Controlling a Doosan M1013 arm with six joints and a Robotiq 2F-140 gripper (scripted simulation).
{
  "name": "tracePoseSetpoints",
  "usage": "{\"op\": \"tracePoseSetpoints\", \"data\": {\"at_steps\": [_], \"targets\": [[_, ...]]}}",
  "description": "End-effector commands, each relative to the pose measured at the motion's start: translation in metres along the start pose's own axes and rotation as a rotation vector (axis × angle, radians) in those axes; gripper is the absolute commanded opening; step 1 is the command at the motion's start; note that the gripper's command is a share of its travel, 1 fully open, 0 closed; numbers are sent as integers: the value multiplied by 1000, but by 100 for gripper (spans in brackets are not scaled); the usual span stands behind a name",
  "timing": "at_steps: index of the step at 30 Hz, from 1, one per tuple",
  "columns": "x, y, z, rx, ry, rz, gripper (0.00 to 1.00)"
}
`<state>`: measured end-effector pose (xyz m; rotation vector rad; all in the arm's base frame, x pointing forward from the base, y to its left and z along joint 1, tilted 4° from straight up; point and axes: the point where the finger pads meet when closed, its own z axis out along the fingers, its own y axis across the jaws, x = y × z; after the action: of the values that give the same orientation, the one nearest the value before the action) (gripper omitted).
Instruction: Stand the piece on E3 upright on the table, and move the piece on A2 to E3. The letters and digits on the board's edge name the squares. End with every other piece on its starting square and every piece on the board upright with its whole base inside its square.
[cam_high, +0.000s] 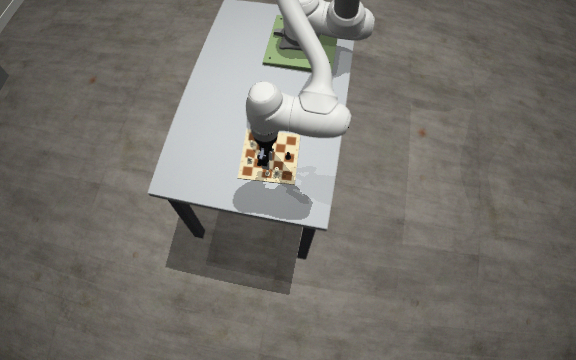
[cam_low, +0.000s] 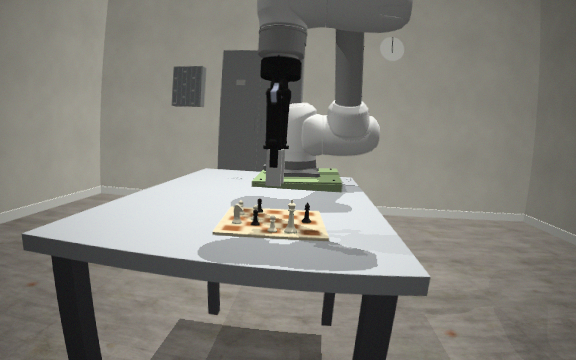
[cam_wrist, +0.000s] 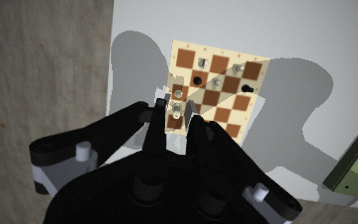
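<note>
My gripper points down high above the chessboard. Its fingers are partly closed, with a narrow empty gap. A black piece stands upright on the board's right side in the top and exterior views; the fingers hide it in the wrist view. A white knight-like piece stands upright near the left edge in the top and exterior views. The edge letters and digits are too small to read, so I cannot tell square names for certain.
A white king and a white pawn stand at the near edge in the exterior view. A black pawn and another black piece stand farther left, with other white pieces. The green base is behind.
</note>
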<state>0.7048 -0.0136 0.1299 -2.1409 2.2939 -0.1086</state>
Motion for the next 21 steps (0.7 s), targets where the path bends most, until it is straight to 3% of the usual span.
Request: {"op": "tracePoseSetpoints", "data": {"at_steps": [1, 21], "targets": [[0, 0, 0, 0, 0, 0, 20], [0, 0, 2, 0, 0, 0, 20]]}}
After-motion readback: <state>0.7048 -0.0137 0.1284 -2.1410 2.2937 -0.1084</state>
